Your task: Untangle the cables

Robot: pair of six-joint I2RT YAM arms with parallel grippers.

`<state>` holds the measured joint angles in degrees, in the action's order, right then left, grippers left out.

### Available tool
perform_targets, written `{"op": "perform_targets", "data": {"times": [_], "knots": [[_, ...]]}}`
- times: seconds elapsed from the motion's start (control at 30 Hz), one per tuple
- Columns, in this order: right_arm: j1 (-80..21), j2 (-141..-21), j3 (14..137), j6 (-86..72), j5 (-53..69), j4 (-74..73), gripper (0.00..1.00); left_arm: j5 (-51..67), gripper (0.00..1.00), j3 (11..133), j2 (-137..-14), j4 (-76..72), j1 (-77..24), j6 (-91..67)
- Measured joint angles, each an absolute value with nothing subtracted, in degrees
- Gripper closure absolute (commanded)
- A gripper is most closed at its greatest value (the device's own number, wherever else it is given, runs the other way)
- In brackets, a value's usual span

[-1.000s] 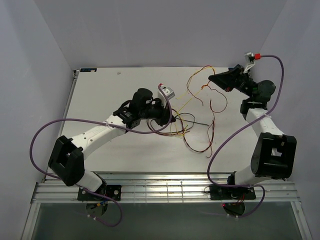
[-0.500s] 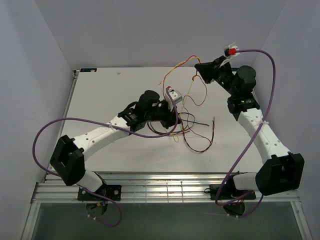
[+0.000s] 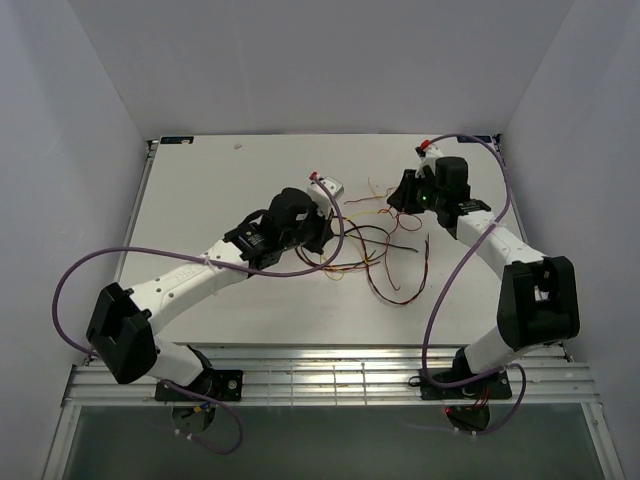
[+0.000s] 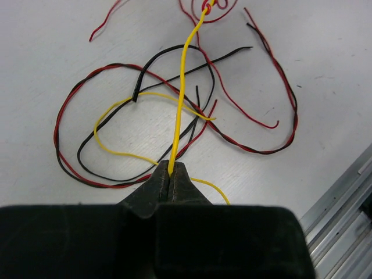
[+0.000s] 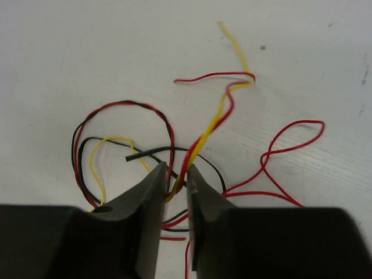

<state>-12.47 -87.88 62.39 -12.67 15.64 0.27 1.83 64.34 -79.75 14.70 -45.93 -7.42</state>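
ok, the cables [image 3: 385,250] sit as a loose snarl on the table [image 3: 200,180], right of centre, between the two grippers. the left gripper [image 4: 171,173] is clamped on the yellow wire [image 4: 181,87], which runs straight out from the tips, over the black wire [image 4: 174,51] and the red-black twisted loop [image 4: 61,148], to where it winds into red at the far end. the right gripper [image 5: 177,181] has its jaws a slit apart, and the red-yellow twisted pair [image 5: 212,125] runs through the gap. it looks loose there, not pinched. main risk as i see it: if left pulls on yellow while that twist holds, the twist cinches into a real knot instead of unwinding. second: nothing anchors the far side with the right jaws slack, so any pull likely drags the whole snarl across the table rather than separating a strand. third: yellow crosses the black and red-black loops, so a lift could hook them and tighten them round it. also the wire is very thin, so it may slide out of left's tips under load. and the slotted rail [image 4: 343,203] is near, so a dragged loop could snag there.
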Motion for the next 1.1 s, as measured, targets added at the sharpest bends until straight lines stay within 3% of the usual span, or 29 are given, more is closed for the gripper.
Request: {"op": "perform_targets", "data": {"times": [0.03,0.13,0.4,0.47,0.67,1.1], "knots": [[-12.32,-88.05,60.77,-12.91,16.95,0.43,0.63,0.54,1.00,64.34,-80.09,15.59,-45.93,-7.75],[-11.90,-88.29,57.08,-12.25,20.93,1.58,0.57,-2.50,1.00,64.34,-81.69,17.52,-45.93,-8.29],[-11.64,-84.53,53.71,-2.63,28.45,4.36,0.05,-4.54,1.00,63.99,-83.94,20.23,-45.93,-8.93],[-11.64,-81.01,51.99,2.07,29.71,4.60,0.10,-4.51,1.00,63.96,-83.94,20.23,-45.93,-8.91],[-11.66,-74.67,48.82,15.53,31.68,3.62,0.10,-3.81,1.00,63.96,-83.94,20.12,-45.93,-8.86],[-16.86,-84.66,51.64,30.76,30.59,-3.81,0.10,0.12,1.00,67.16,-82.81,20.12,-45.93,-8.58]]}}
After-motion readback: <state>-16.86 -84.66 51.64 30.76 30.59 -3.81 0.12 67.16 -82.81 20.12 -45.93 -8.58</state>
